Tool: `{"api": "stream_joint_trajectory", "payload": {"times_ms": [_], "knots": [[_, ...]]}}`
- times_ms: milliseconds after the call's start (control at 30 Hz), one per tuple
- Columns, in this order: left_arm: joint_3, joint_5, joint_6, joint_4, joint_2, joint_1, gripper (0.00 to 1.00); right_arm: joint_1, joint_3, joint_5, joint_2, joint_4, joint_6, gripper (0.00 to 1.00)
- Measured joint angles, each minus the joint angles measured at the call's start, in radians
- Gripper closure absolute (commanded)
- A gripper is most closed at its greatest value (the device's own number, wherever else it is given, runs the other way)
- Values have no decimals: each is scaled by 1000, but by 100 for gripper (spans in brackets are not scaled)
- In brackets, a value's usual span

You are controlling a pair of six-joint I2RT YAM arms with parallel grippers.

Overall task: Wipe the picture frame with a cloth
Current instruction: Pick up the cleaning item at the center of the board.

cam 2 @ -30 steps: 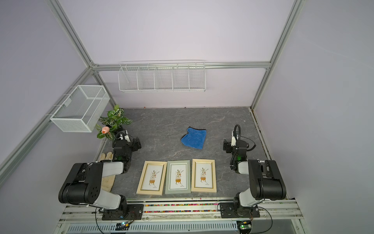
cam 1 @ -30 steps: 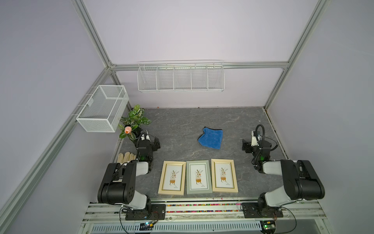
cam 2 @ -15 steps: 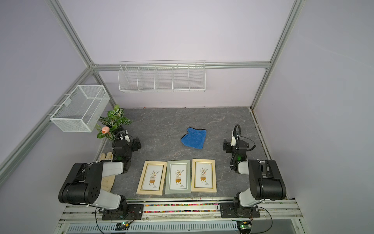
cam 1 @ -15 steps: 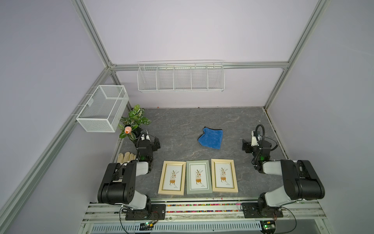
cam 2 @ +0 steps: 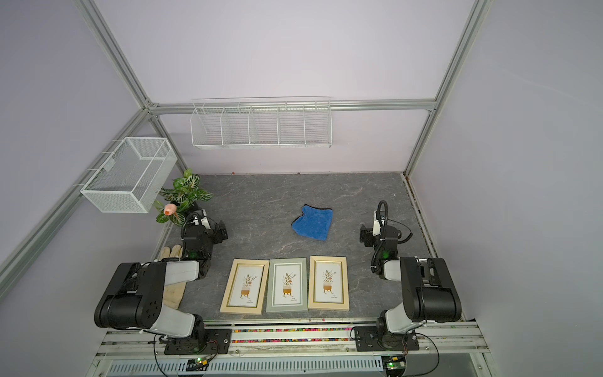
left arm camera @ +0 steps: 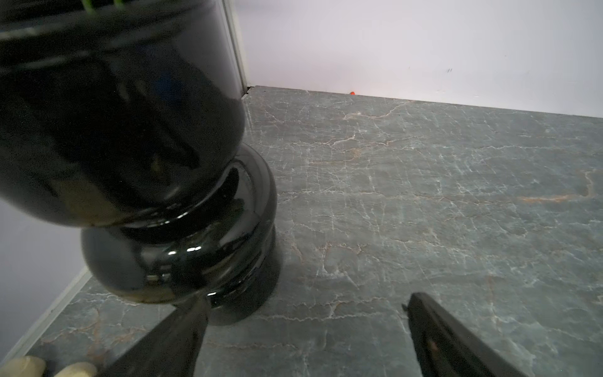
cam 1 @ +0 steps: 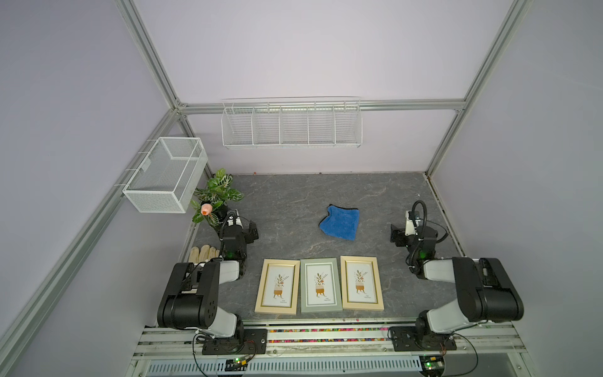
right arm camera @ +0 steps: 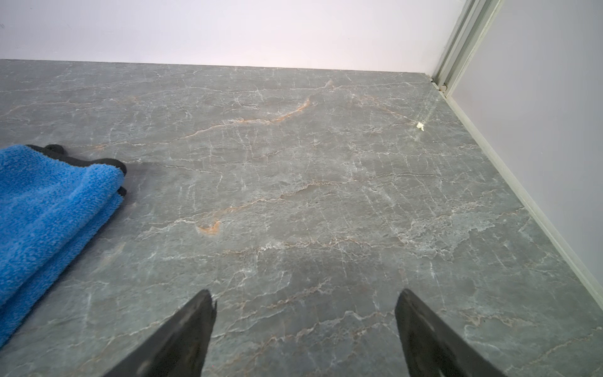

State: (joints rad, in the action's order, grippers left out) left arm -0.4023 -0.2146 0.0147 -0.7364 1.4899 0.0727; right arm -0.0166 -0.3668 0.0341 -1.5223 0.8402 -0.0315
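I log one cloth [cam 1: 339, 223] lying near, untouched by, my wide-open right gripper [right arm camera: 305, 293] (left gripper [left arm camera: 306, 298] likewise wide, empty), plus three picture frames [cam 1: 319, 285].

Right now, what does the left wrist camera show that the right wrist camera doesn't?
Only the left wrist view: a shiny black pot close up, and the fingertips of a pale glove. Only the right wrist view: the blue cloth lying on the table, and a small white scrap near the corner. Both: the grey veined table and the pale wall behind it.
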Motion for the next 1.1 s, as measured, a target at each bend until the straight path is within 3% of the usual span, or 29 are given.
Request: {"api": "stream_joint_trajectory", "payload": {"times_ms": [133, 300, 433, 633, 800, 900, 1000, 1100], "knots": [[-2, -11, -61, 63, -107, 61, 1, 24, 19, -5, 45, 0, -25, 11], [-67, -71, -157, 184, -279, 282, 1, 106, 28, 23, 242, -84, -80, 11], [-143, -73, -143, 297, -402, 348, 1, 136, 23, 25, 418, -186, -88, 11], [-243, -78, 52, 468, -574, 354, 2, 137, -10, 36, 688, -376, 9, 11], [-284, -236, 352, 687, -664, 354, 2, 137, -40, 90, 916, -579, 200, 11], [-285, -288, 468, 815, -705, 353, 2, 130, -37, 122, 1041, -692, 307, 11], [-285, -285, 532, 880, -724, 351, 2, 114, -35, 110, 1120, -773, 368, 11], [-285, -250, 558, 909, -722, 346, 1, 103, -79, 89, 1086, -879, 402, 11]]}}
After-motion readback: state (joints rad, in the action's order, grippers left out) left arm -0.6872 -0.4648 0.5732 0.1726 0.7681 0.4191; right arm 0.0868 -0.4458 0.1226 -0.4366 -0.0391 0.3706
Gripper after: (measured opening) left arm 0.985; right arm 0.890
